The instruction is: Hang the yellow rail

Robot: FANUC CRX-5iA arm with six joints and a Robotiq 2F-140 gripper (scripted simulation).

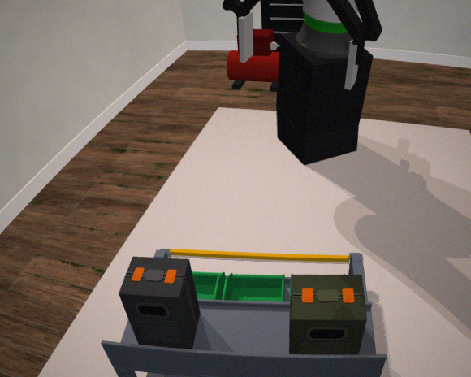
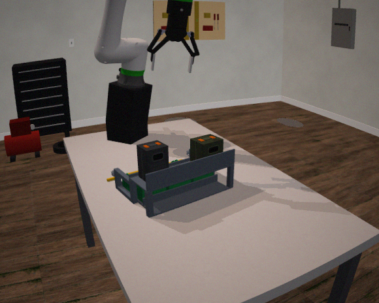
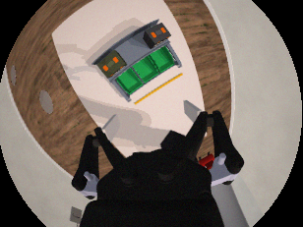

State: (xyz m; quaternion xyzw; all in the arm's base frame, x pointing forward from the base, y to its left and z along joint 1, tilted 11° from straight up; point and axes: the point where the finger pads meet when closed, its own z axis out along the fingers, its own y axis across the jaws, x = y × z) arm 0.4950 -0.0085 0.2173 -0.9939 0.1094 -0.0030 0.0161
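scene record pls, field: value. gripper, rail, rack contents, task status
gripper: open, holds nothing, high above the table near the arm's black pedestal
yellow rail: on the table along the front of the grey rack, off the hooks; one end juts past the rack in the exterior view
seating between end plates: not seated
rack contents: black case, olive case, green bins between them
table: white top

High above the table (image 3: 79,33) | gripper (image 3: 156,160) fingers spread wide, nothing between them | far below: grey rack (image 3: 134,41), green bins (image 3: 146,72), yellow rail (image 3: 158,88) just beside the bins
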